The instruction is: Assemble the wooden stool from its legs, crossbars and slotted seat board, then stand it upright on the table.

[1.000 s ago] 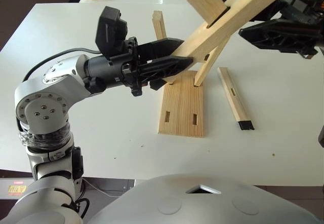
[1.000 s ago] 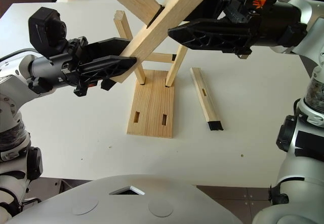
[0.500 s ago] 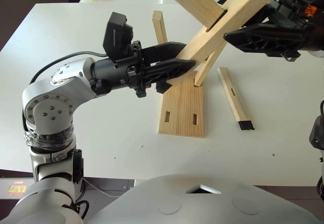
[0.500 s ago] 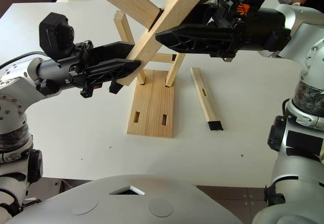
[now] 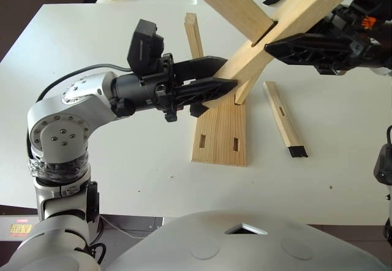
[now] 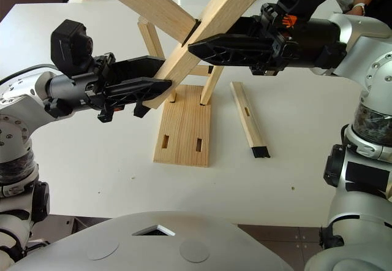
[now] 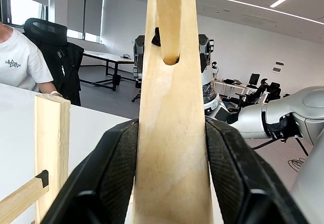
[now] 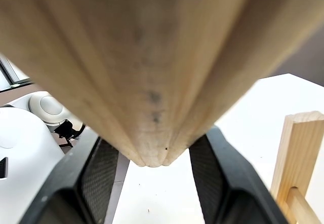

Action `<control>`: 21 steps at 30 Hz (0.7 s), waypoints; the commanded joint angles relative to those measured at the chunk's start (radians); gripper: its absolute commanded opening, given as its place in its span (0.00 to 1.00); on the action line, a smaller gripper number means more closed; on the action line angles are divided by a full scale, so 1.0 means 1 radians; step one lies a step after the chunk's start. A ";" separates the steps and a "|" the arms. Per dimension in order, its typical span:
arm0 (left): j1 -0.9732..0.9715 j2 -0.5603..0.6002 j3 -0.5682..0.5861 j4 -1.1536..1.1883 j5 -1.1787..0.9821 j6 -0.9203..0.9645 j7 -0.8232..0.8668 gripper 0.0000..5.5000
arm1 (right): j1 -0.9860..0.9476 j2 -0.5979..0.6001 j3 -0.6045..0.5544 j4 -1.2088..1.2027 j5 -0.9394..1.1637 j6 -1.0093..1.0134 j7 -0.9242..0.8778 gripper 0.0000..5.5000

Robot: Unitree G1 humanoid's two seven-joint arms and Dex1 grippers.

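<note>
Left gripper (image 5: 224, 75) clamped on the low end of a leg with a crossbar slotted into it; in the left wrist view wood sits tight between both fingers (image 7: 114, 178). Right gripper (image 6: 202, 38) closed on the same assembly, just up-slope of the joint; in the right wrist view wood sits between its fingers (image 8: 98, 176). Leg and crossbar form a T, held in the air between the two grippers, over the far half of the worktop (image 5: 141, 173), tilted, low end toward the left arm. Below them: seat board (image 5: 219, 133) flat at mid-worktop, long axis running from far edge to near edge, two slots open at its near end. At its far end two upright legs, one (image 5: 193, 29) straight, the other (image 6: 211, 87) leaning, joined by a crossbar (image 6: 195, 70). Cannot tell how deep their feet sit in the slots. Loose leg (image 5: 282, 118) flat on the worktop, on the right-edge side of the board, apart from it, black cap at its near end.
</note>
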 commanded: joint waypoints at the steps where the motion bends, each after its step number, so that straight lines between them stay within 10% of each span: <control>1: -0.006 0.017 0.011 0.016 -0.003 0.003 0.015 0.37 | 0.035 -0.027 0.008 -0.039 -0.046 -0.013 0.023 0.36; 14: 0.037 0.091 -0.043 0.023 0.120 0.026 -0.043 0.68 | 0.043 -0.025 -0.034 -0.032 -0.100 -0.075 -0.011 0.36; 21: 0.219 0.246 -0.022 -0.029 0.277 -0.057 -0.262 0.69 | 0.110 -0.145 -0.101 -0.095 -0.171 -0.100 0.043 0.36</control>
